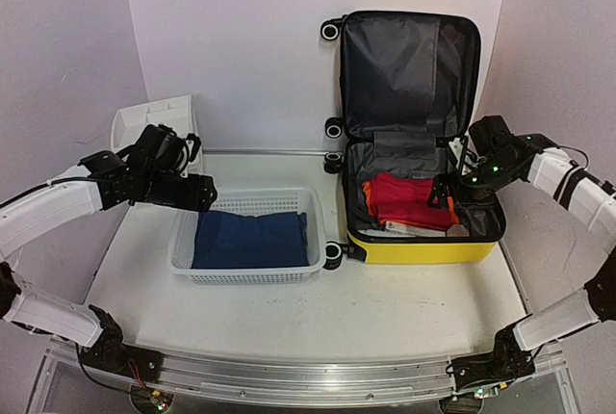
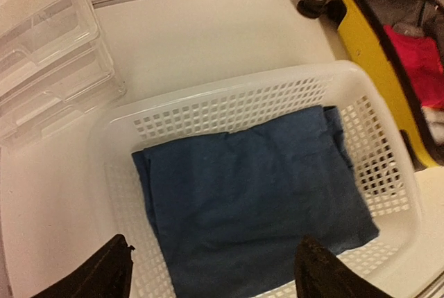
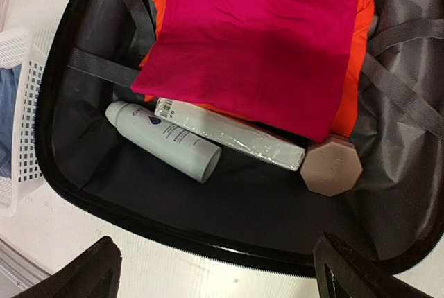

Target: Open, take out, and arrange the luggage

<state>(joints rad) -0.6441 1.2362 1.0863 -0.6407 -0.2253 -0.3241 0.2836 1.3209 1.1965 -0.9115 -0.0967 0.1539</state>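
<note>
Bent inward at both elbows: left claw [image 1: 205, 193] apart and empty above a blue cloth [image 2: 250, 194] in the basket [image 2: 229, 97]; right claw [image 1: 445, 193] spread wide, empty. Directly beneath it on the surface [image 1: 404, 298], the luggage [image 1: 423, 245], open, lid upright, wheeled end toward the left claw, length crosswise.

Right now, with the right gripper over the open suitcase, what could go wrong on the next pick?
The red cloth overlaps the orange cloth and the white box; a pinch may drag all three. The white bottle lies on its side in the suitcase and could roll away.
</note>
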